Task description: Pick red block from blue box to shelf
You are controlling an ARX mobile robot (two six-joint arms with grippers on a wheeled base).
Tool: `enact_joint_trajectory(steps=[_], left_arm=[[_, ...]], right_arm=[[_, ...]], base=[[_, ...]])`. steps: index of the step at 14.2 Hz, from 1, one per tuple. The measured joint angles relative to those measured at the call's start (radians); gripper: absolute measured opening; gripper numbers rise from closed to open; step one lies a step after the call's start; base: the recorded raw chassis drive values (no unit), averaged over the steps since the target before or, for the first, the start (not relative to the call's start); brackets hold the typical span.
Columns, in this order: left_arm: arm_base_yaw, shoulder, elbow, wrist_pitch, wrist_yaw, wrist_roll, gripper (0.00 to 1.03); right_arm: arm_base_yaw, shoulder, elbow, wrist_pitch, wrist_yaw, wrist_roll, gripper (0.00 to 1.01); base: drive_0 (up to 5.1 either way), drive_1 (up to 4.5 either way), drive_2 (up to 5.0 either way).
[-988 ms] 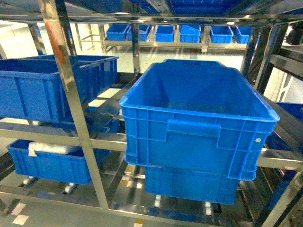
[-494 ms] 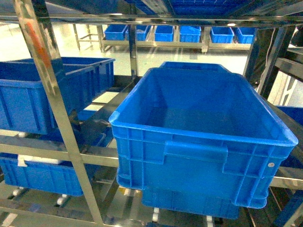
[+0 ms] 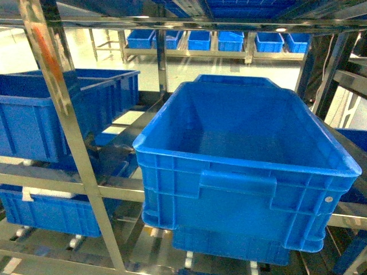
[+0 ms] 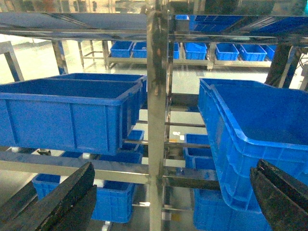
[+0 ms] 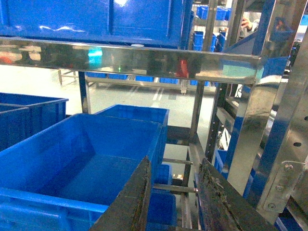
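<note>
The red block is out of view in all three views. The shelf [image 3: 74, 143] of shiny steel uprights and rails fills the head view, and no gripper shows there. In the left wrist view my left gripper [image 4: 173, 168] is open wide with nothing between its fingers, facing a shelf upright [image 4: 156, 120]. My right gripper [image 5: 175, 161] is mostly closed below a shelf rail [image 5: 144, 60]. That rail carries a small red glint [image 5: 182, 67].
A big bright blue ribbed crate [image 3: 246, 166] sits on the shelf straight ahead, seemingly empty, with another crate under it. More dark blue crates [image 3: 51, 114] stand at the left, and a row of them [image 3: 229, 40] on a far rack. Steel uprights [image 5: 250, 125] stand close at the right.
Since a second ago the head view has closed in on the shelf, so the big crate looks larger and lower. It has barely shifted in the last half second.
</note>
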Motion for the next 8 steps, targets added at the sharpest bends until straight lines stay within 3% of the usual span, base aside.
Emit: enact_joint_trajectory(steps=[8], left_arm=[[0.000,0.000,0.000,0.000,0.000,0.000,0.98]], right_arm=[[0.000,0.000,0.000,0.000,0.000,0.000,0.26]], base=[[0.0,0.00,0.0]])
